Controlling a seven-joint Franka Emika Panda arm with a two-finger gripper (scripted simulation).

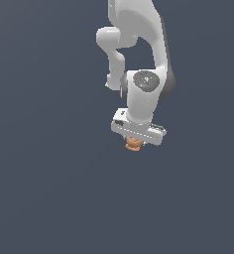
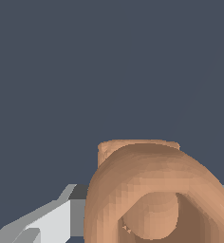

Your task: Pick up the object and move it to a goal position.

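Under the arm: we see the white end effector (image 1: pixel 137 139) pointing down.
Object: our orange-brown piece (image 1: pixel 133 144) sits right under the end effector, touching it.
Grip: we see the end effector pinching the object (image 2: pixel 154 194).

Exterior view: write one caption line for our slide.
White robot arm with a small orange-brown piece directly under its hand.

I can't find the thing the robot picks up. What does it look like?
Find the big white arm and follow it down to its tool. Poking out just under it is a tiny orange-brown knobbly piece with ring-like ridges. It's the only orange thing against the plain grey-blue background.
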